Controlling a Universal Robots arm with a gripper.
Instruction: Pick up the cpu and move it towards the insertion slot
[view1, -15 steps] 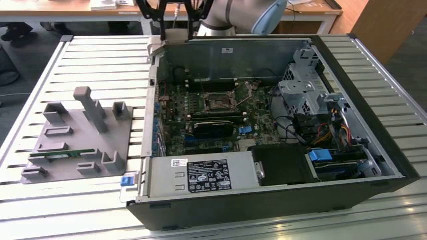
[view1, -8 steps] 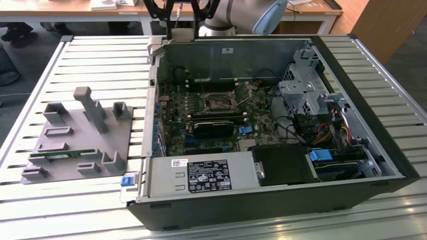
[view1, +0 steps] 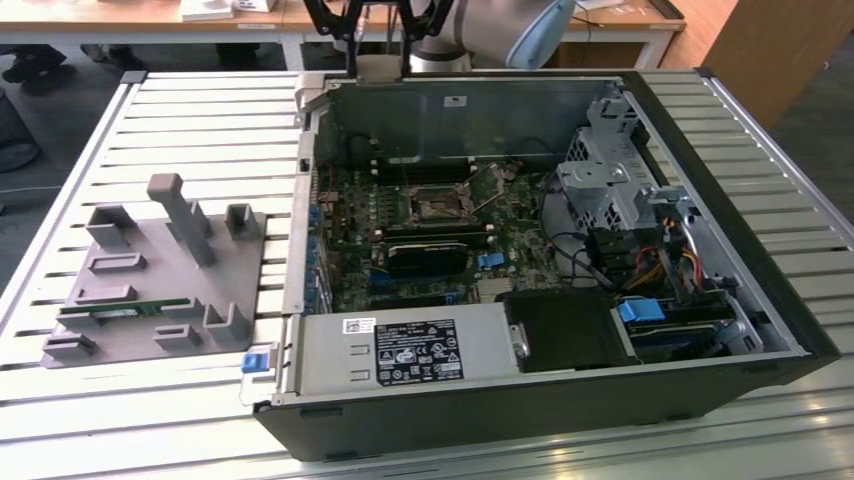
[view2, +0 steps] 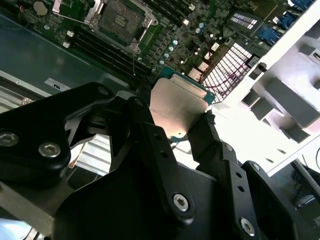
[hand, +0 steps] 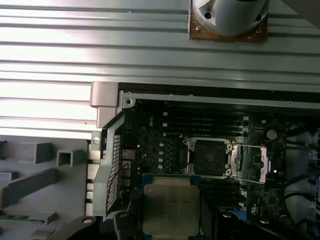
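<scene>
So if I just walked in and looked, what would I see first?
Probably the big open computer case lying on the slatted table, with all its green boards and wires showing. Next, the shiny square cpu pinched in the black gripper, held up above the motherboard. Just past it sits the insertion slot, a dark square in a silvery frame, open and waiting.

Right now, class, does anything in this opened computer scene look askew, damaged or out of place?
Nothing looks damaged or spilled. The cpu is off the board, held in the claw above the open case. The insertion slot sits empty with its metal frame swung open to one side, as expected for fitting.
</scene>
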